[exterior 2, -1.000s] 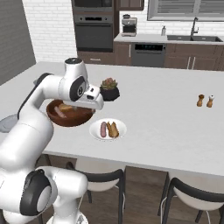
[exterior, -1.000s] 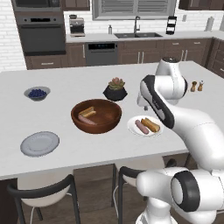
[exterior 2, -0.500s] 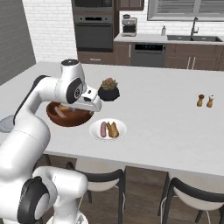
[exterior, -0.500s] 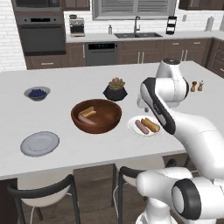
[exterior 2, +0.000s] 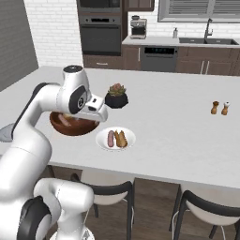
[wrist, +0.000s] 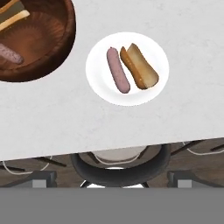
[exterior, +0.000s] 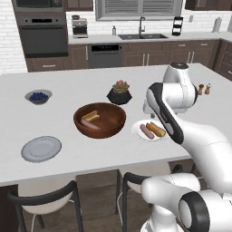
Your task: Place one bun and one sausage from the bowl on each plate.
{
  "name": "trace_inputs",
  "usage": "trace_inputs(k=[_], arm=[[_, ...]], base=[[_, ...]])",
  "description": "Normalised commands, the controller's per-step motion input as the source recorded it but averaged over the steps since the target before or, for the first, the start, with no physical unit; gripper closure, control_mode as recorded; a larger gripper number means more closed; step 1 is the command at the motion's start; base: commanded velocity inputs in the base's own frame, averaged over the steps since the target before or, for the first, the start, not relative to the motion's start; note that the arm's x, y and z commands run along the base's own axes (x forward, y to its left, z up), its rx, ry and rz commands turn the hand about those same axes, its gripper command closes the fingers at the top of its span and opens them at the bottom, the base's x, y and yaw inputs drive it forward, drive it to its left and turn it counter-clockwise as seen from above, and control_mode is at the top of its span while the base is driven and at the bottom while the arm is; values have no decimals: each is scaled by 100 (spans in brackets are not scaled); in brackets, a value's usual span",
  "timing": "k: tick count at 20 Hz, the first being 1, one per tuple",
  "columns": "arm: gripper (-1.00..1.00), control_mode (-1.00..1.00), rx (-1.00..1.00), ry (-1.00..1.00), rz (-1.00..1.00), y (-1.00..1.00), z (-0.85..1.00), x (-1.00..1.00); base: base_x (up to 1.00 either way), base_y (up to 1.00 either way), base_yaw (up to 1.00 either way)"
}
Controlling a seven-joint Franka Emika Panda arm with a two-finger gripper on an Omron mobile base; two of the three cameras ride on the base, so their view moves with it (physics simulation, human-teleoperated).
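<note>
The white plate [exterior: 136,132] [wrist: 97,83] holds one sausage [wrist: 118,70] and one bun [wrist: 139,65] side by side. To its left stands the brown wooden bowl [exterior: 113,129] [wrist: 52,61], with a second bun [exterior: 90,116] [wrist: 13,17] and a second sausage [exterior: 88,124] [wrist: 9,53] inside. The grey-blue plate [exterior: 41,148] lies bare near the front left of the counter. My gripper [exterior 2: 100,114] hangs well above the counter, between bowl and white plate, holding nothing. Its fingertips are hidden, so I cannot tell their spread.
A potted succulent [exterior: 119,92] stands just behind the bowl. A small grey bowl of blueberries [exterior: 38,96] sits at far left, and salt and pepper shakers [exterior: 204,89] at far right. Dark stools [wrist: 120,168] stand below the counter's front edge.
The arm has shifted slightly, with the hand staying high above the white plate. The food on the plate and in the bowl has not moved.
</note>
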Motion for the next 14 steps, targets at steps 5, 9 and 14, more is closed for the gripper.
trace_inputs(k=[5,9,14], arm=[[-100,-100,0,0,0,0,0,-16],[-100,-100,0,0,0,0,0,-24],[-100,-100,0,-2,0,0,0,-56]], base=[[0,0,0],[0,0,0],[0,0,0]])
